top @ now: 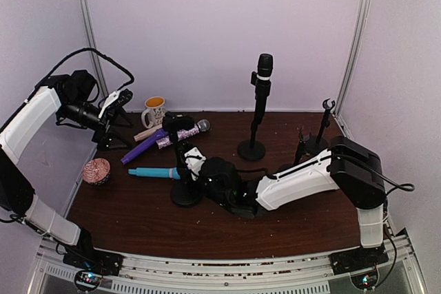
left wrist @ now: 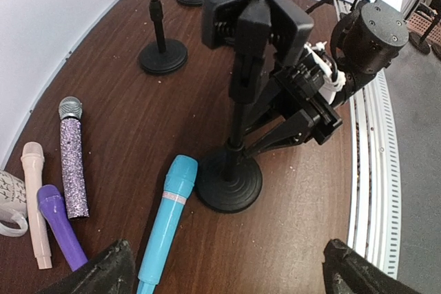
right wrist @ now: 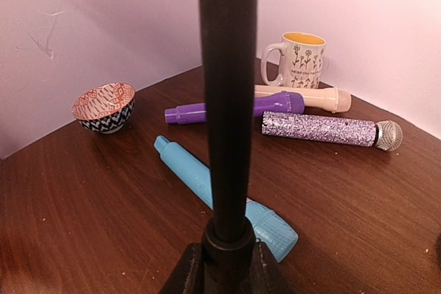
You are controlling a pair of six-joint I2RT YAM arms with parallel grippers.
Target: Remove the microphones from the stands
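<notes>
Quick one from the counter (top: pixel 138 218), reading the top view as a clock face with the back wall at 12.

My right claw (left wrist: pixel 244 142) is reaching across to the front stand (left wrist: pixel 229 182), which sits a bit off centre at about 8 o'clock. The claw is partway up the pole, well above the round base. It's pinched in narrow with the pole between the fingers, so it looks like I've got hold of it. In my right wrist view the pole runs straight up the middle.

My left claw (top: pixel 114 105) hangs in the air at around 10 o'clock, spread wide with nothing in it, looking down at that same stand.

The black mic (top: pixel 264 67) is well away from both claws. It stands upright, head up, in the clip of the back stand (top: pixel 252 148) at roughly 1 o'clock. A third stand (top: pixel 324 125) is over at 2 o'clock by the right wall.

The loose stuff lies flat on the wood between 9 and 11 o'clock:
- The blue mic (left wrist: pixel 169 218) is just beside the front stand's base.
- The glitter mic (left wrist: pixel 73 163), purple mic (left wrist: pixel 60 228) and cream mic (left wrist: pixel 36 204) are bunched side by side further out.
- The mug (top: pixel 154 110) is behind them near the wall at 11.
- The bowl (right wrist: pixel 104 106) sits alone at 9.
</notes>
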